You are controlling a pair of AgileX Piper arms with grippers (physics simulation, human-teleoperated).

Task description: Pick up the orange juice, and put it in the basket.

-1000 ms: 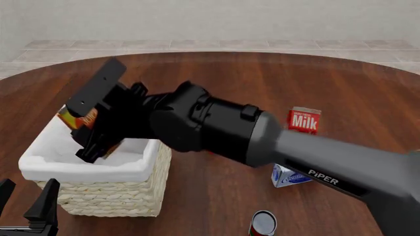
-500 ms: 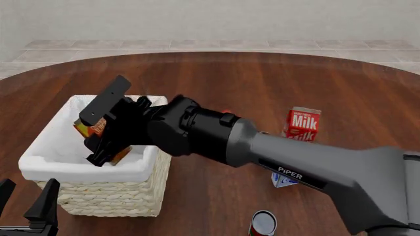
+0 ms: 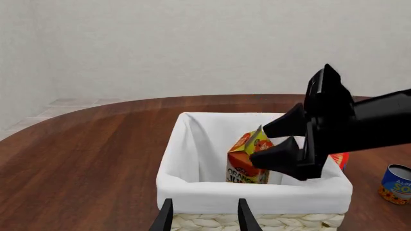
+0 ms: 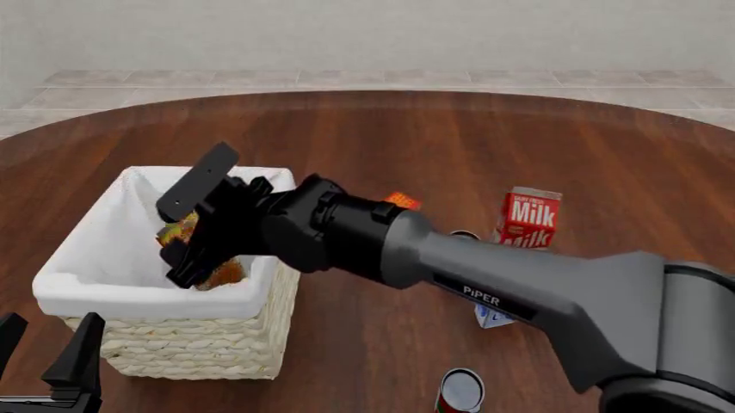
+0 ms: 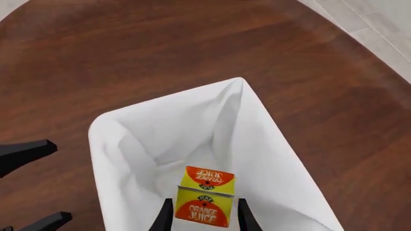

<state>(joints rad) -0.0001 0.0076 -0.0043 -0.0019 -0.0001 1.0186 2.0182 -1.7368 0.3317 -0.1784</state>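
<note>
The orange juice point(image 4: 224, 273) is a yellow and orange carton, low inside the basket point(image 4: 150, 301), a pale wicker box with a white liner. My right gripper point(image 4: 170, 245) reaches over the basket's right side, shut on the orange juice, which tilts a little. In the right wrist view its fingers point(image 5: 165, 216) flank the carton point(image 5: 207, 177) above the liner point(image 5: 128, 144). In the left wrist view the carton point(image 3: 247, 161) stands in the basket point(image 3: 257, 195) between the right gripper's point(image 3: 258, 146) fingers. My left gripper point(image 4: 44, 340) is open and empty, just in front of the basket.
A red and white milk carton point(image 4: 531, 215) stands at the right. A small blue and white box point(image 4: 497, 314) lies under my right arm. A can point(image 4: 462, 389) stands near the front edge. A red-orange box point(image 4: 402, 200) peeks out behind my right arm.
My right gripper has moved down and slightly right with the orange juice, lowering it from above the rim into the basket. The left gripper has not moved.
</note>
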